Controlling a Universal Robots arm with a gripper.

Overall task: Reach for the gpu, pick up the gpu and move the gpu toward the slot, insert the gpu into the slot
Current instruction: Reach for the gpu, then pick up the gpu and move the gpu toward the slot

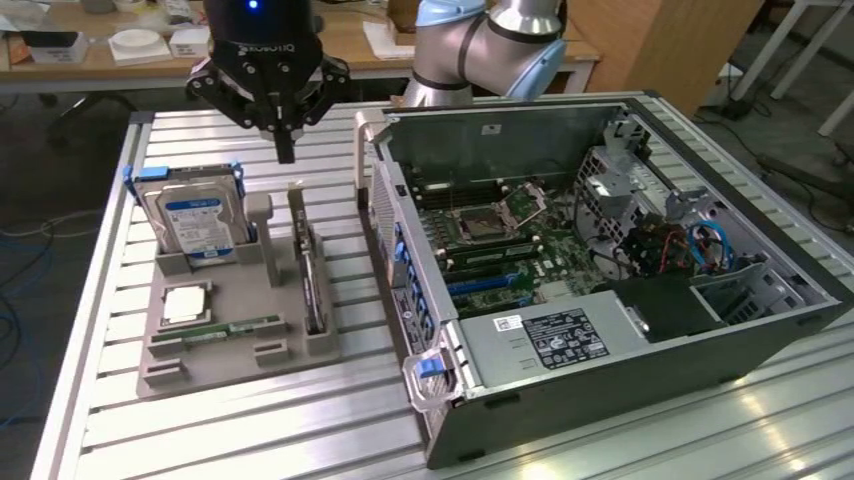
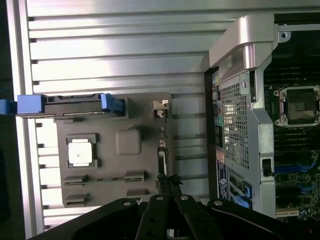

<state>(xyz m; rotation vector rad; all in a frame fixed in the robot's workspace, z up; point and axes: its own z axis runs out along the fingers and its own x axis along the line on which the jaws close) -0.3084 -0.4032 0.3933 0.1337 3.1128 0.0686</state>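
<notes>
Slatted aluminium tabletop (image 1: 267, 430), office desks behind. gpu (image 1: 311, 270) stands on edge in grey fixture (image 1: 180, 372), centre-left of exterior view. Gripper (image 1: 284, 152) pinched shut, empty, hovering above its upper end. Likely light, stiff, fragile: grip the top edge, clear of components.

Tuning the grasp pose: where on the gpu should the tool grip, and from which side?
Probably pinch the gpu across its long top edge, mid-length, coming straight down. It stands on edge in a groove of the grey holder, so only its upper part is free, and its faces are thin and flat.
</notes>
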